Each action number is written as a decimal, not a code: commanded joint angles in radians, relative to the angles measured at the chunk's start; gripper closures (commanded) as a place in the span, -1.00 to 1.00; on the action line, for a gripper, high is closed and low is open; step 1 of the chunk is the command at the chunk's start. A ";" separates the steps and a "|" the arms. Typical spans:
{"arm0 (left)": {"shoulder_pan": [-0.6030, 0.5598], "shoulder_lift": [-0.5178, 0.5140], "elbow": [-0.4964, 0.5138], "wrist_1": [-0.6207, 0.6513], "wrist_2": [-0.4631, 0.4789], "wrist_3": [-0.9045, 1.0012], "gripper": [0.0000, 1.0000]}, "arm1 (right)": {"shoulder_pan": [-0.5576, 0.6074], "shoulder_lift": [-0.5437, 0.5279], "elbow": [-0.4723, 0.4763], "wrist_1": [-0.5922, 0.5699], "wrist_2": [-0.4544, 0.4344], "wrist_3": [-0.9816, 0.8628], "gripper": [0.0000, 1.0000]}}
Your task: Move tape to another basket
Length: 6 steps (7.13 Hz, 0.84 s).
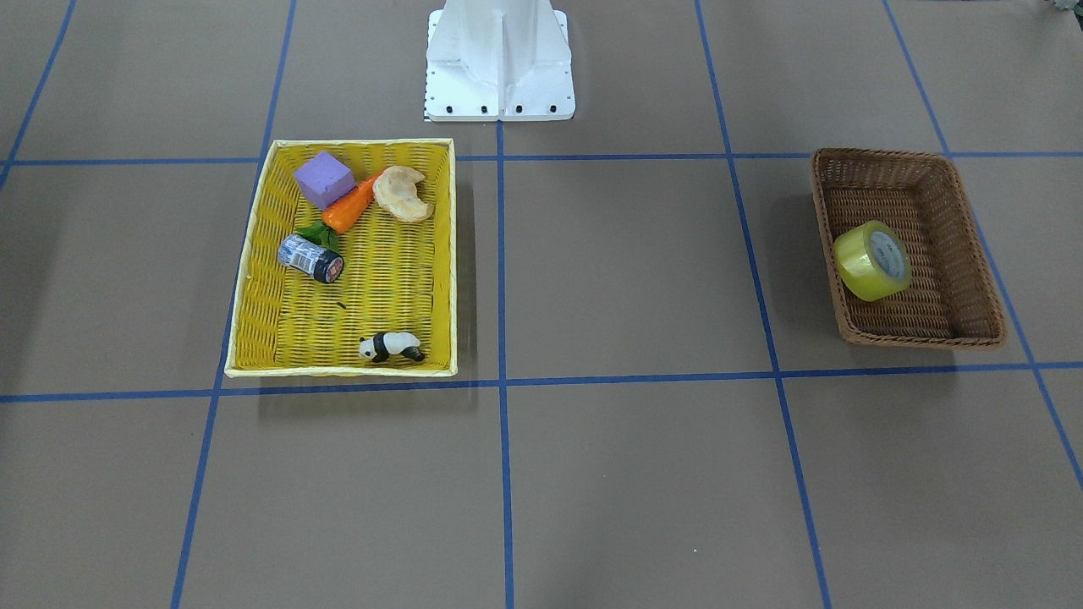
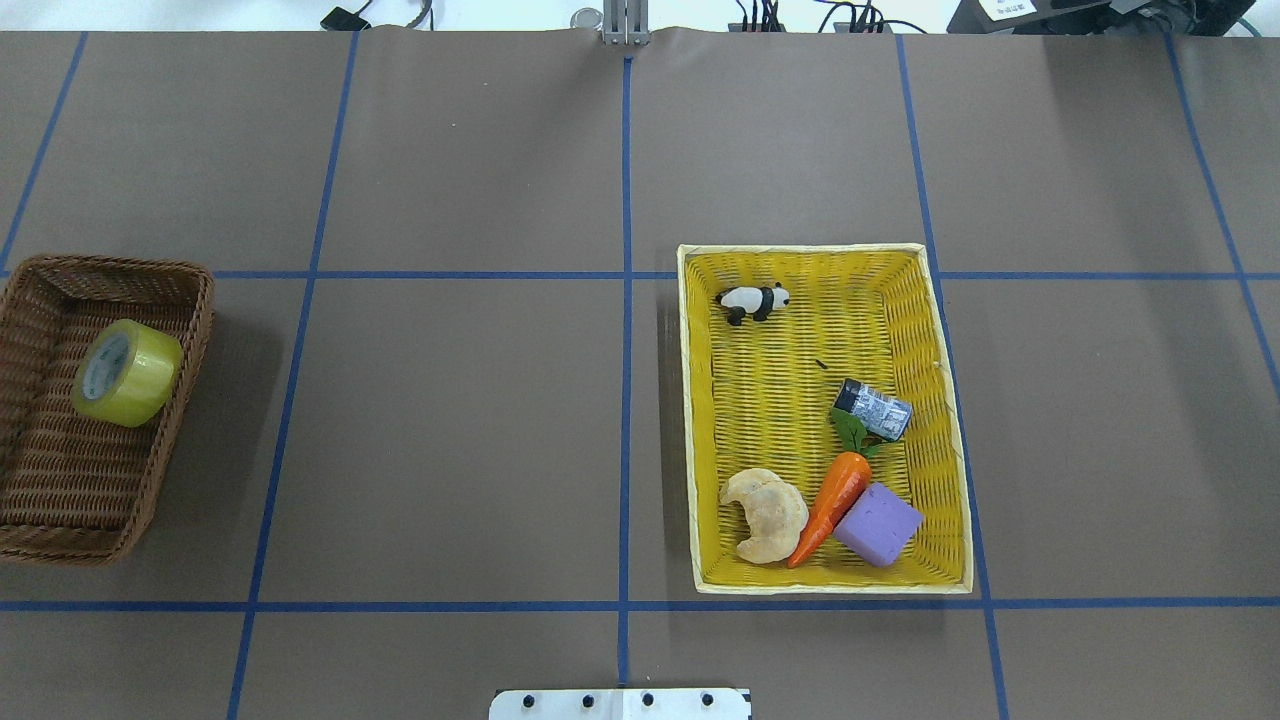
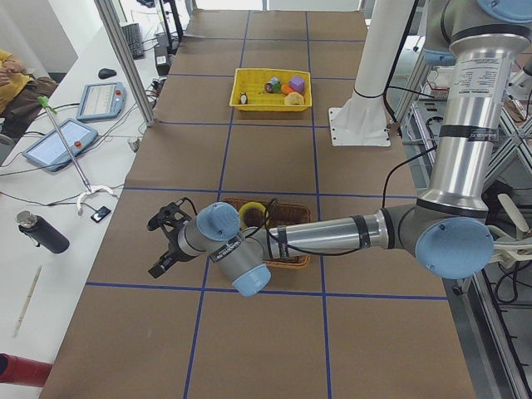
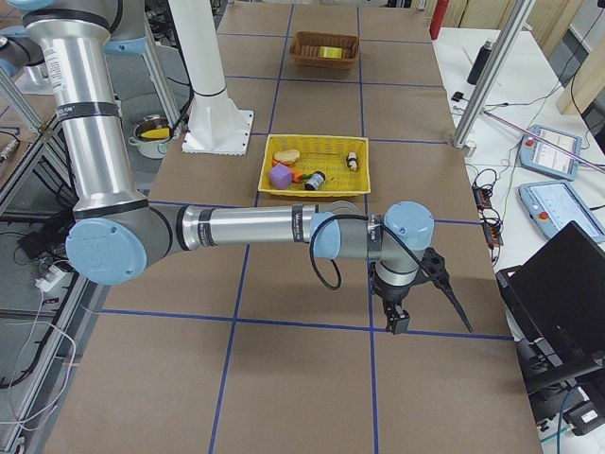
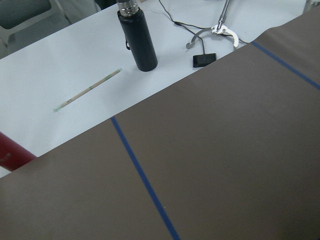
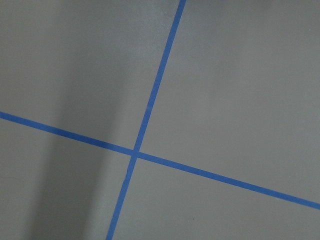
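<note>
Overhead view shows the tape [image 2: 127,373] resting inside the basket [image 2: 70,480]. Only the 2 side views catch the left gripper [image 3: 158,247] and right gripper [image 4: 382,307]. Both are wide open and hold nothing.

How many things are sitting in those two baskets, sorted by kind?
Tape roll: 1, in the brown basket
Toy food: 2, carrot and croissant
Purple block: 1
Small can: 1
Panda figure: 1
Total: 6, with 5 in the yellow basket
</note>
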 commanded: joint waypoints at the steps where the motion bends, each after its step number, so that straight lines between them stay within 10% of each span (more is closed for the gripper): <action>1: -0.023 -0.007 -0.002 0.149 0.103 0.145 -0.98 | 0.000 -0.005 -0.001 0.000 0.000 0.000 -1.00; 6: -0.037 -0.030 -0.088 0.734 -0.017 0.171 -0.98 | 0.000 -0.024 -0.004 0.000 -0.002 0.001 -1.00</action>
